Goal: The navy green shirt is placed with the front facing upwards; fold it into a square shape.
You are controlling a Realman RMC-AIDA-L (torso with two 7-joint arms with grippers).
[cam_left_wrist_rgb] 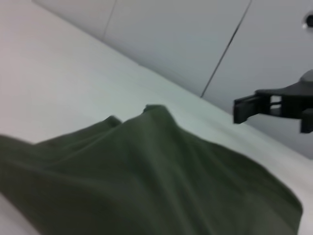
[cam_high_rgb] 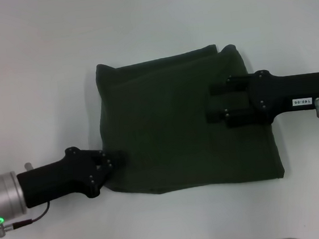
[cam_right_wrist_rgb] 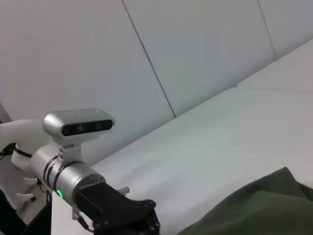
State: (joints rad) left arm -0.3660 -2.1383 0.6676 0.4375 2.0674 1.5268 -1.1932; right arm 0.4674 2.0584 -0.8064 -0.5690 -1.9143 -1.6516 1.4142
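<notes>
Navy green shirt (cam_high_rgb: 177, 129) lies mid-desk, already folded to a rough square; plain green side up, no print visible. Top edge uneven, with a small notch near 1 o'clock. Lower right corner sits flat; the left edge near 8 o'clock is rumpled.

Right gripper (cam_high_rgb: 218, 103) reaches in from 3 o'clock, over the shirt's upper right part. Its two fingers (cam_high_rgb: 220, 89) lie parallel with a moderate gap, nothing between them. Left wrist view shows them above the cloth.

Left gripper (cam_high_rgb: 118, 161) comes in from 8 o'clock at the shirt's lower left edge. Fingertips merge with the dark cloth: they are closed.

White desk (cam_high_rgb: 39, 63) surrounds the shirt.
</notes>
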